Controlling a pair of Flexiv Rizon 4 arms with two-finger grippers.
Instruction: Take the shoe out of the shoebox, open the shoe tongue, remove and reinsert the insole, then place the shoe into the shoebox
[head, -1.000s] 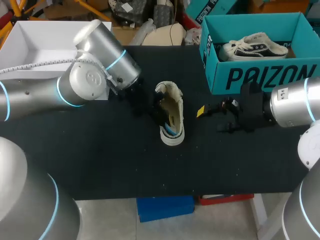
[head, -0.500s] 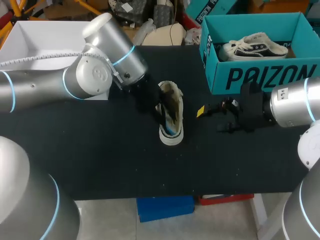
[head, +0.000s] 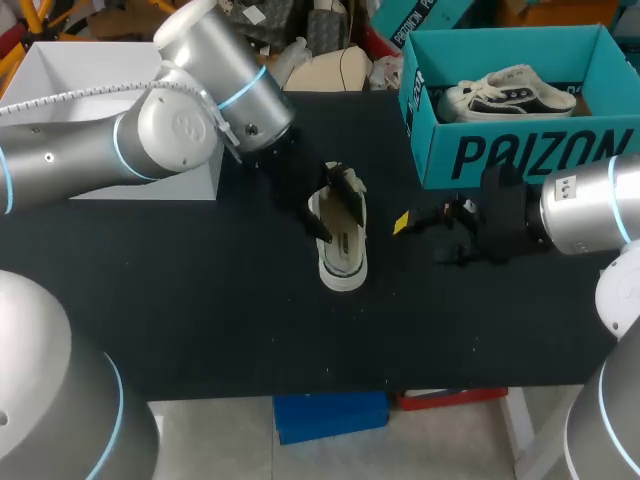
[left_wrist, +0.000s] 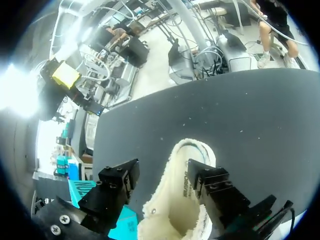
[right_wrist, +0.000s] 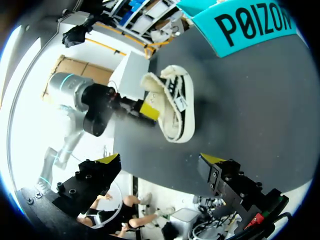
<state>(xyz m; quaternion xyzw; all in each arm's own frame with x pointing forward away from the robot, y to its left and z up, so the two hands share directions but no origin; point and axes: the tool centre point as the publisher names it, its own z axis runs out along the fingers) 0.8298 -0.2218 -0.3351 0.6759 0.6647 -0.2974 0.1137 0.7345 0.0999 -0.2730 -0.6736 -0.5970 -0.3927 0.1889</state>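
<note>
Over the last second the left arm's wrist has swung toward the back of the desk (head: 200, 300). Its end effector has risen a little at the shoe and opened its fingers. The shoe has hardly shifted, and the right arm has kept still.

The left end effector (head: 335, 205) stands with its fingers wide apart, straddling one side wall of the shoe (head: 345, 255). In the left wrist view (left_wrist: 165, 174) one finger (left_wrist: 117, 186) is off to the side with bare desk between it and the shoe (left_wrist: 187, 155). The other finger is at the fleecy collar over the opening, so nothing is clamped. The right wrist view shows a yellow tip of this end effector pressed against the collar of the shoe (right_wrist: 175, 115).

The shoe lies on the desk, its toe pointing to the back of the desk and its heel toward the desk's front edge.

The right end effector (head: 425, 238) hovers to the right of the shoe, fingers spread and empty. From its own wrist (right_wrist: 160, 167) only desk lies between them, with the shoe ahead.

Behind the right end effector sits the teal shoebox (head: 520, 150), holding a second shoe (head: 510, 92).
</note>
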